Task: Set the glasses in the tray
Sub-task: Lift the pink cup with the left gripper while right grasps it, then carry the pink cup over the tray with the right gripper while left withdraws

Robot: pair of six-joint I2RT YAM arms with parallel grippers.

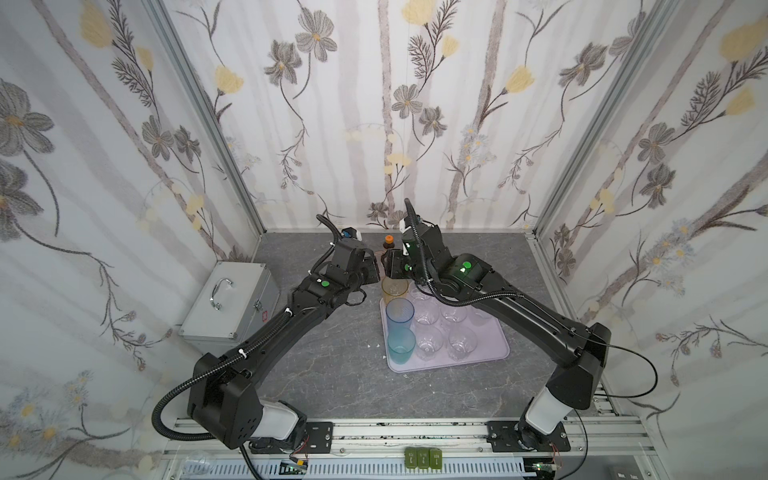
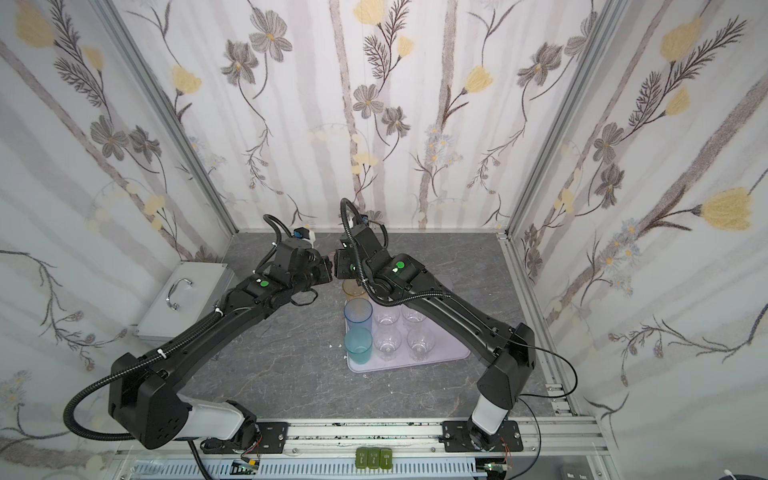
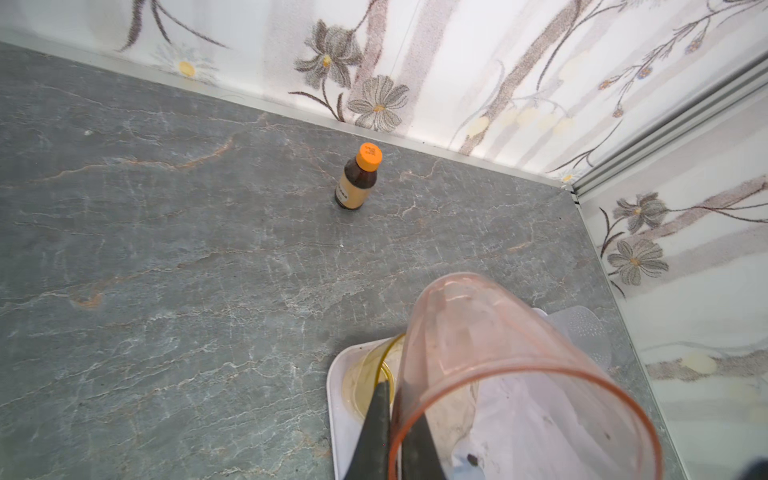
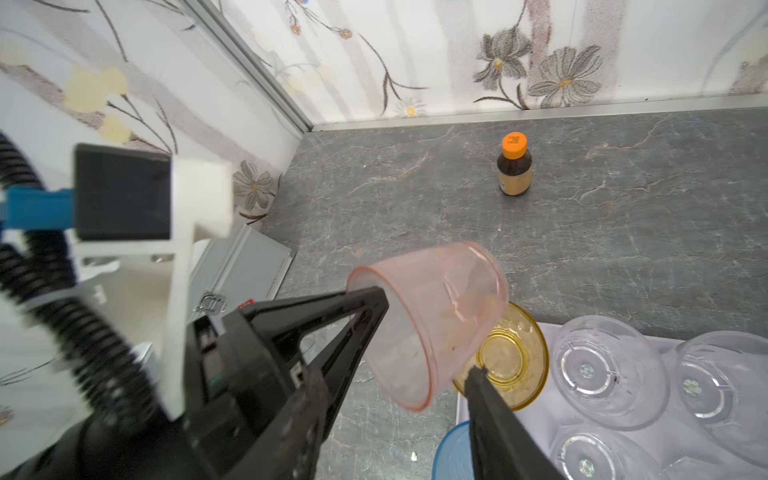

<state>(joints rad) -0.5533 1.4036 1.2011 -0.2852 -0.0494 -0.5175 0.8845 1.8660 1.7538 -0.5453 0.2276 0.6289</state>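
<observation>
At the near left corner of the tray (image 1: 492, 347) a teal glass (image 1: 401, 345) is seen upright, with a tall blue glass (image 1: 400, 313) just behind it and clear faceted glasses (image 1: 428, 345) ranged to their right, all inside the rim. At the tray's far left corner an amber glass (image 4: 503, 353) is stood. Just above that corner the small pink glass (image 3: 498, 374) is held clear of the tabletop (image 3: 166, 249), tipped onto its side with its mouth turned towards the left gripper (image 3: 395, 409). The left jaws are pressed together on the pink rim, one finger inside the wall and one outside. The right gripper (image 1: 392, 266) is seen at the glass's other side. One of its fingers (image 4: 494, 407) is shown just beside the pink wall and its partner is seen on the mouth side, with the glass between them. The pink glass is judged light, thin-walled, smooth and easily cracked. A rim pinch is thought enough for its weight, but a swing or slip is to be feared if it is jolted. A gentle hold across the body is judged steadier for righting it. Beyond the tray's far edge a small brown bottle (image 3: 357, 178) is seen standing on the tabletop.
</observation>
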